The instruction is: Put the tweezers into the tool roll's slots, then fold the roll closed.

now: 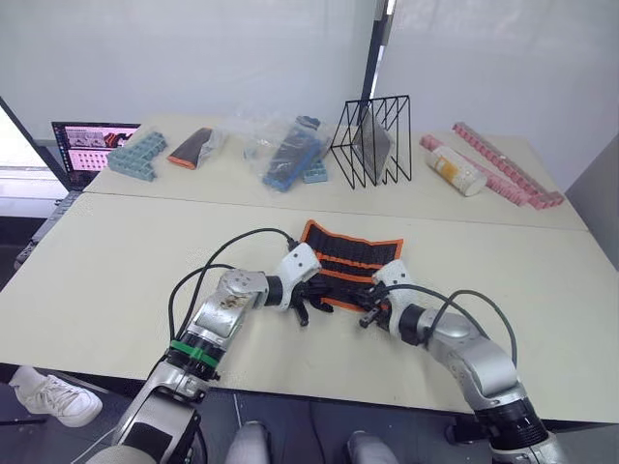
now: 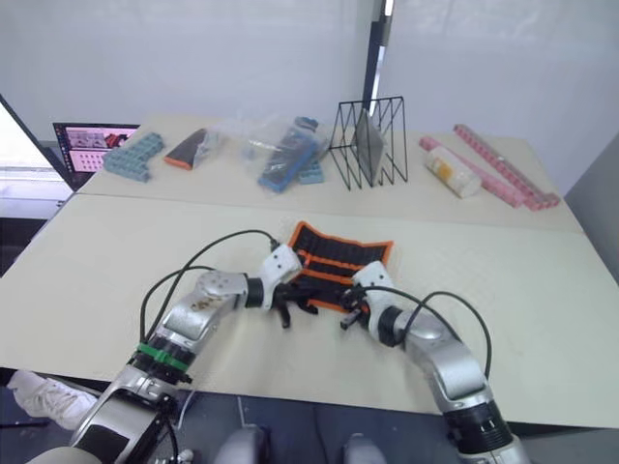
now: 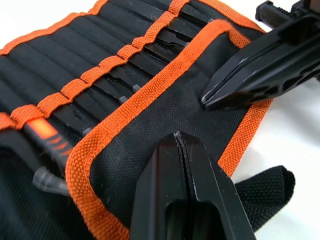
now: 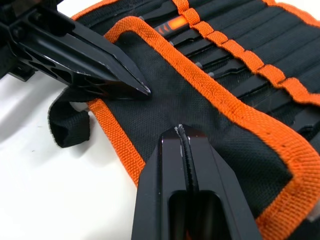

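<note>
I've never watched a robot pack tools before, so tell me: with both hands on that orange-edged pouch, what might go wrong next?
Both hands, left hand and right hand, press shut tips on the folded flap of the tool roll without gripping it. The flap could spring open once they lift. The tweezers sit only partly under the orange stripe, so a tug might slide them out. The strap lies loose beside the left hand and might snag.
</note>
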